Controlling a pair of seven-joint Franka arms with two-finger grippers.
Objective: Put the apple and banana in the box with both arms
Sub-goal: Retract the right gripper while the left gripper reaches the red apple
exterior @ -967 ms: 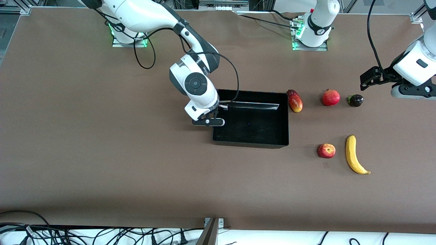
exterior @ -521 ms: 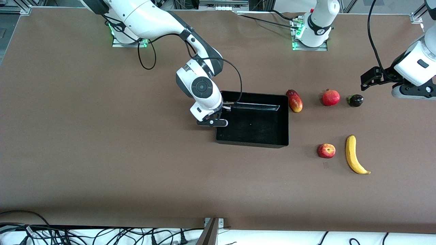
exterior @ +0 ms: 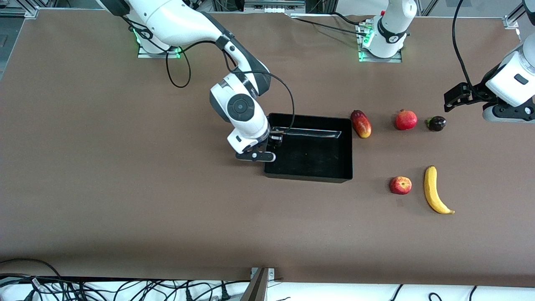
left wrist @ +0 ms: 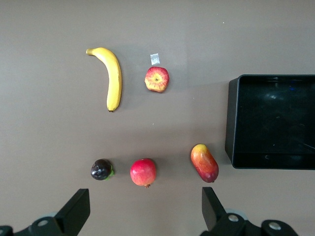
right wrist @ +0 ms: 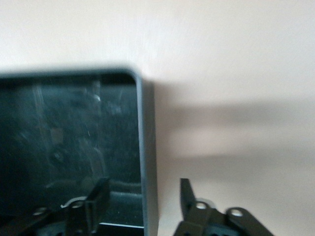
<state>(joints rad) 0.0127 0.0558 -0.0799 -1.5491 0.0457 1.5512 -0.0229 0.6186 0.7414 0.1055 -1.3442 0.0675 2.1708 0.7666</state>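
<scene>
The black box [exterior: 309, 179] lies mid-table and holds no fruit. My right gripper [exterior: 267, 146] is low at the box's wall on the right arm's end. In the right wrist view its jaws [right wrist: 142, 183] are open and straddle that wall [right wrist: 147, 147], one finger inside, one outside, with gaps on both sides. The apple [exterior: 400, 185] and the banana [exterior: 434, 190] lie side by side on the table toward the left arm's end, nearer the front camera than the box. My left gripper [exterior: 501, 115] hangs high, open and empty [left wrist: 142, 214]; its view shows the apple [left wrist: 157, 79], banana [left wrist: 112, 78] and box [left wrist: 231, 123].
A red-yellow mango-like fruit [exterior: 361, 123] lies right beside the box's wall on the left arm's end. A round red fruit with a crown tip [exterior: 406, 120] and a small dark purple fruit [exterior: 436, 123] lie in a row with it. A scrap of tape [left wrist: 154, 59] lies by the apple.
My right gripper moved toward the left arm's end, then back a little. The box's wall there shifted slightly with it. The left arm hardly moved. The apple and banana have not moved.
</scene>
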